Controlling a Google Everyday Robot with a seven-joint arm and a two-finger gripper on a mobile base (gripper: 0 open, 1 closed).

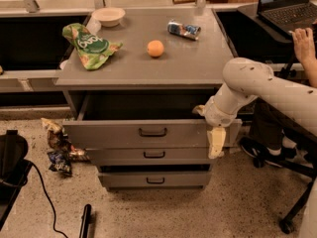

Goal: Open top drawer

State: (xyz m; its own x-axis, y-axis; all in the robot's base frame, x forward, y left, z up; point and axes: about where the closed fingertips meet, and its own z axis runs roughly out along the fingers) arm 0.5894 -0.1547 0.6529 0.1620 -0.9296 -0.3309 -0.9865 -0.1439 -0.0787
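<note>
The top drawer (114, 133) is the widest grey front of the cabinet. It stands pulled out, with a dark gap showing behind its panel. Its small black bar handle (152, 132) is at the centre. My gripper (214, 135) is at the drawer's right end, over the top edge of the front panel. A cream part of it hangs down in front of the panel. My white arm (257, 86) reaches in from the right. The inside of the drawer is dark.
Two narrower drawer fronts (154, 154) (155, 180) sit below. On the cabinet top (198, 68) lie a green chip bag (89, 45), an orange (155, 48), a can (183, 29) and a white bowl (108, 16). Wrappers (58, 147) litter the floor at left. A person's hand (303, 41) and laptop (287, 4) are at right.
</note>
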